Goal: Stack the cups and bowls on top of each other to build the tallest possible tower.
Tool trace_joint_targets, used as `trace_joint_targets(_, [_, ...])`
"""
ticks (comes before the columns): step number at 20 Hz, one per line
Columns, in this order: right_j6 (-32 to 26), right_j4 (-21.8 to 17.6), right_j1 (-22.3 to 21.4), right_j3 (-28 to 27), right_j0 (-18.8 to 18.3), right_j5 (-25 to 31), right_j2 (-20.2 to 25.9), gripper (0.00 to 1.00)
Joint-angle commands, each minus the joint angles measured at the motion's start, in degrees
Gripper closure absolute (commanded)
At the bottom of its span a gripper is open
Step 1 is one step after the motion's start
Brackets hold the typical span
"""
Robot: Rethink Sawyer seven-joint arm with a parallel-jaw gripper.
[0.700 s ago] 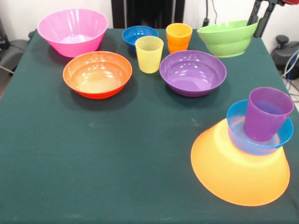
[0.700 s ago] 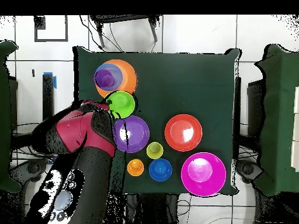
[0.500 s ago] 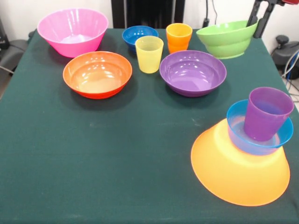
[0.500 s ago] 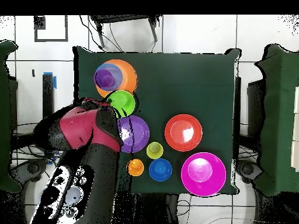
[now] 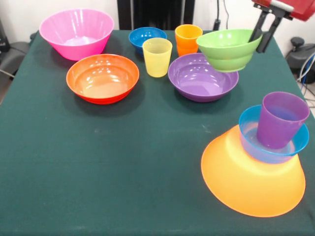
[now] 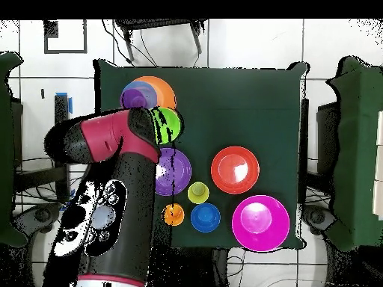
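Observation:
My gripper [image 5: 257,43] is shut on the right rim of the green bowl [image 5: 227,49] and holds it in the air, over the right edge of the purple bowl [image 5: 202,77]. The tower stands near right: an upturned yellow-orange bowl [image 5: 253,184], a light blue bowl [image 5: 266,142] on it, and the purple cup [image 5: 281,119] in that. The yellow cup [image 5: 157,57] and orange cup [image 5: 188,38] stand at the back. In the overhead view the green bowl [image 6: 167,125] shows beside the tower [image 6: 148,96], and my arm [image 6: 112,194] hides the gripper.
A large pink bowl [image 5: 76,32] is at the far left, a dark blue bowl [image 5: 146,37] beside it, and an orange-red bowl [image 5: 102,77] left of centre. The green cloth [image 5: 123,162] covers the table.
The gripper already held the green bowl in the air at the far right. It has carried it left and nearer, towards the purple bowl. All else is unmoved.

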Motion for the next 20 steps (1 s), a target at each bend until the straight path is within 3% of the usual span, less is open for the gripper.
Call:
trace_joint_targets(1, [-12.2,-6.0,7.4,-16.0,1.4,15.9,6.0,1.0])
trace_joint_targets(14, [-14.1,-8.3,9.2,-25.1,4.7,29.4,4.7,1.0])
trace_joint_targets(20, [-12.8,-7.2,14.2,-31.5,4.4,29.5,6.7,1.0])
